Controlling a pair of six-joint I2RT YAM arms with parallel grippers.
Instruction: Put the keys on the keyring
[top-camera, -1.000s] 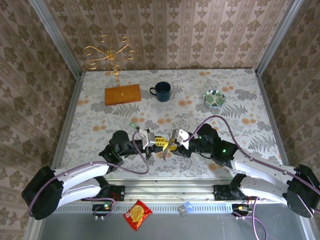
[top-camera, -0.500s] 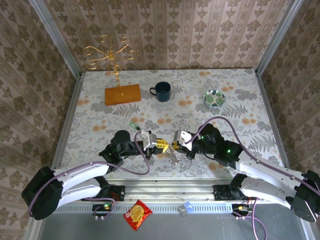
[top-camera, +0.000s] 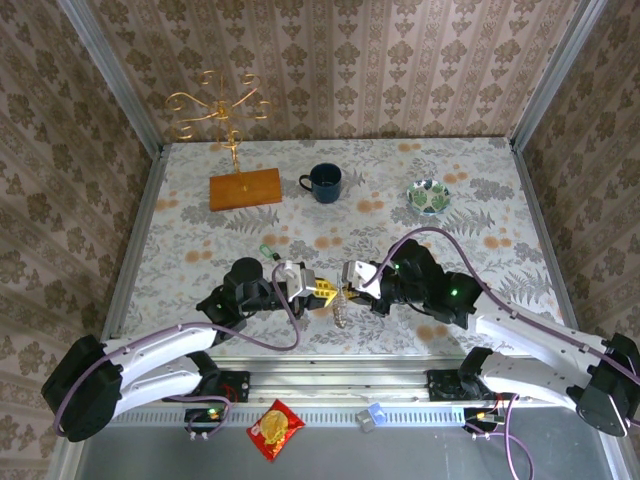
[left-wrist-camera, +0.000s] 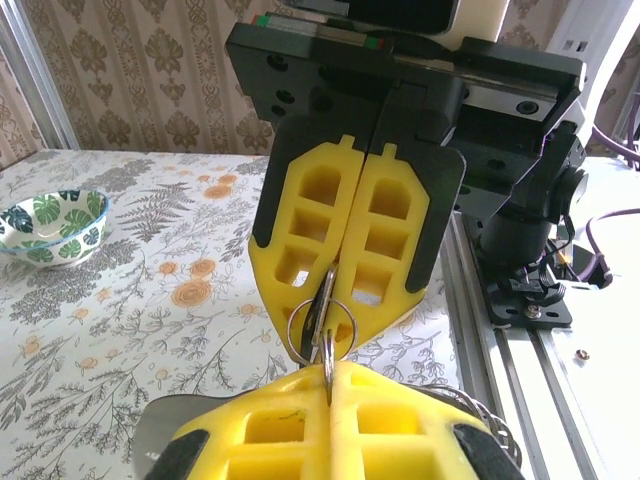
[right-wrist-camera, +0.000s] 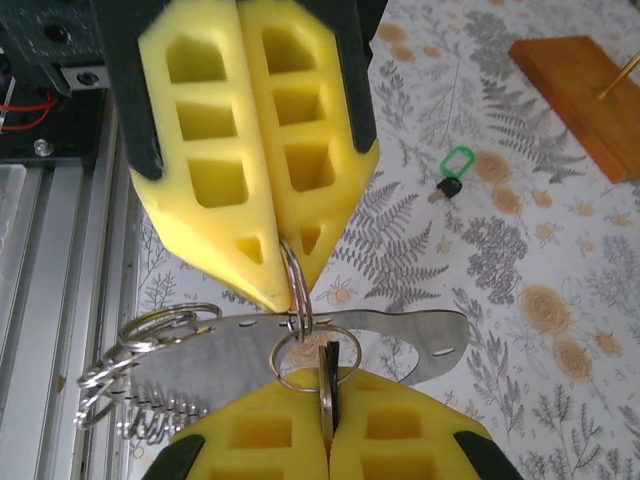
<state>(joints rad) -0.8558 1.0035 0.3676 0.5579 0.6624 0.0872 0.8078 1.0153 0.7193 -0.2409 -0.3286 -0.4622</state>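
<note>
While both arms meet by the middle of the table's (top-camera: 480, 215) near edge, left gripper (top-camera: 320, 290) is fully closed, pinching the keyring (right-wrist-camera: 300, 345). Right gripper (top-camera: 347, 289) is fully closed on a dark key (right-wrist-camera: 327, 372) at that ring. Green-headed key (right-wrist-camera: 452, 167) lies on the table just beyond the left gripper.

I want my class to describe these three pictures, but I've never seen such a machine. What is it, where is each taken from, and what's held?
Two robot arms sit at a flowery table. One picture looks down from above; the other two come from cameras on each wrist. The left hand is shut on a keyring; the right hand is shut on a small dark key. A green key, mug, bowl and gold wire stand rest on it.
</note>
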